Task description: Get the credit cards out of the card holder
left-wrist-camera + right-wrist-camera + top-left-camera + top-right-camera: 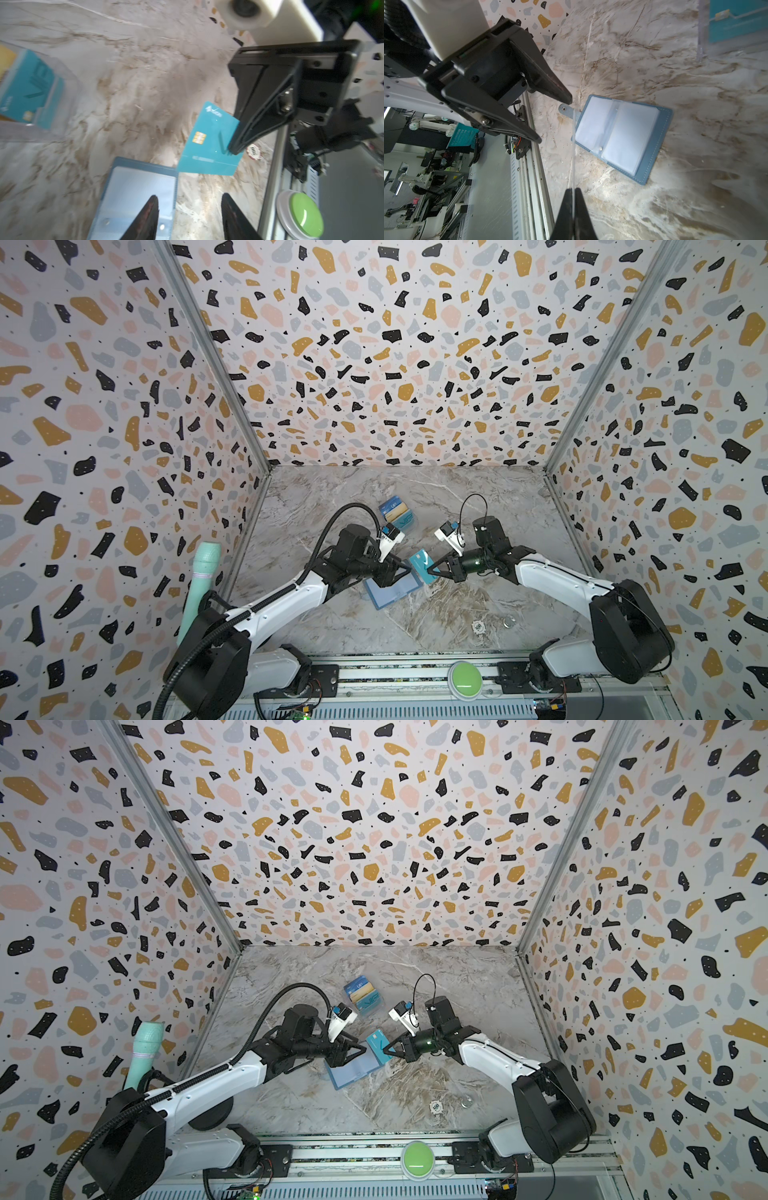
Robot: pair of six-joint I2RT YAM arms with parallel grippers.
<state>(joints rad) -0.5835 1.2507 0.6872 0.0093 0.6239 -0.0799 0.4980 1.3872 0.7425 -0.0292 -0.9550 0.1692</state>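
Observation:
The slate-blue card holder (392, 593) (353, 1072) (623, 135) (137, 187) lies open on the marble table, and its clear sleeves look empty. A teal credit card (419, 566) (377, 1046) (207, 143) hangs just above its right edge, with my right gripper (430, 570) (384, 1048) (234, 149) (573, 190) shut on it. In the right wrist view that card (573, 145) shows edge-on. My left gripper (405, 570) (363, 1050) (189, 199) (553, 120) is open over the holder, a short way from the card and holding nothing.
A clear tiered acrylic stand (397, 514) (362, 994) (31, 91) behind the grippers holds blue, tan and teal cards. A poker chip (478, 627) and a small metal disc (508, 621) lie front right. A green button (464, 678) sits on the front rail, and a mint cylinder (199, 585) leans at the left wall.

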